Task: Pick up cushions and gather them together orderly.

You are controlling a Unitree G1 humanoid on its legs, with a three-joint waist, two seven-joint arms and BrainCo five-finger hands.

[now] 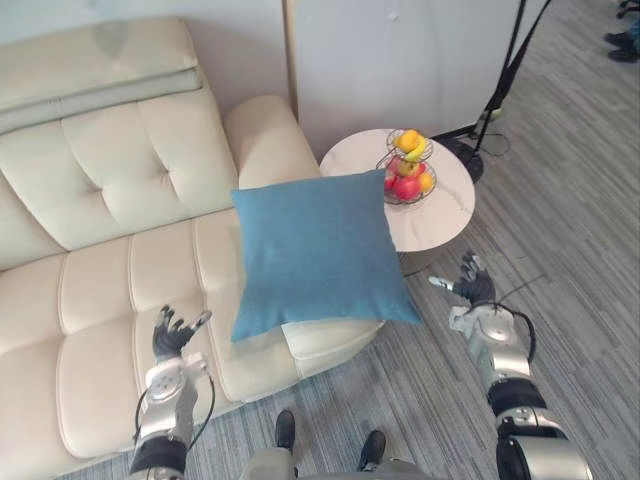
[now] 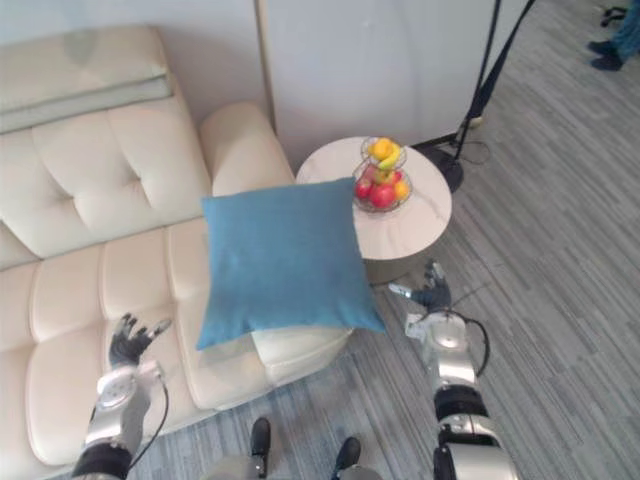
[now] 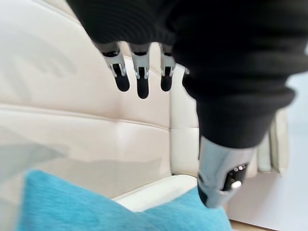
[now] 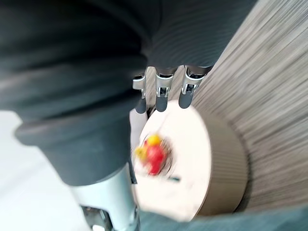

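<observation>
At the left, the robot's left hand [image 1: 176, 334] hovers over the seat of a cream tufted sofa [image 1: 100, 190], its fingers [image 3: 142, 83] straight and spread, grasping nothing and apart from the cushion. The blue cushion [image 1: 315, 250] is a plump square of plain woven cloth. It lies flat across the top of the sofa's rounded right armrest. Its near right corner hangs past the armrest and its far right corner overlaps the rim of the table in the eye views. Neither hand touches it. The left wrist view adds the sofa's stitched seams from close by, with a strip of the blue cloth past the fingers. To the right of the sofa stands a round pale table [image 1: 445, 225] bearing a wire basket of fruit [image 1: 408, 170], red and yellow pieces piled in it. The right wrist view shows the table's tan side wall. The right hand [image 1: 470, 288] hangs over the grey striped floor [image 1: 580, 230] in front of the table, its fingers relaxed and open, holding nothing. Behind the table a black stand [image 1: 505, 75] rises along the pale wall, and a person's dark shoes [image 1: 622, 42] show at the far right.
</observation>
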